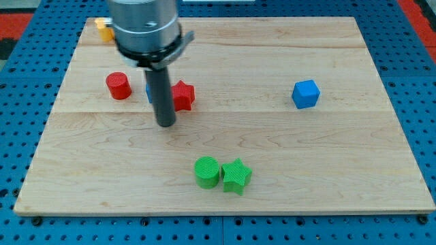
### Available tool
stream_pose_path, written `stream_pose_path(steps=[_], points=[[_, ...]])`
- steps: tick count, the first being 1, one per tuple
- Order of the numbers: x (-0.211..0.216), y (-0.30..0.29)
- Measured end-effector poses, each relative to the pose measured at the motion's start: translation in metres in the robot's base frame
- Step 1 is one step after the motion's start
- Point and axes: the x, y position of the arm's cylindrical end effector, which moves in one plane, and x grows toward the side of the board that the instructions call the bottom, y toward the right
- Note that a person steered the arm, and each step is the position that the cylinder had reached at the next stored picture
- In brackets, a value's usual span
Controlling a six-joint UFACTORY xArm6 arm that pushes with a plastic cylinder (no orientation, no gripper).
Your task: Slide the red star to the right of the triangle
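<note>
The red star (183, 95) lies on the wooden board (327, 156), left of centre. My tip (165, 124) rests on the board just below and left of the star, close to it. A blue block (148, 92) is mostly hidden behind the rod, at the star's left; its shape cannot be made out. A red cylinder (118, 86) stands further left.
A blue cube (306, 94) sits at the view's right. A green cylinder (207, 171) and a green star (236, 176) sit side by side near the bottom centre. A yellow block (103, 28) shows at the top left, partly behind the arm.
</note>
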Motion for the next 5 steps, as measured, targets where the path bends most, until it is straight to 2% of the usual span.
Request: stream_pose_path(steps=[1, 2, 3, 4, 5], points=[[-0.013, -0.034], [-0.024, -0.004], [-0.032, 0.058], [-0.049, 0.081], [-0.014, 0.054]])
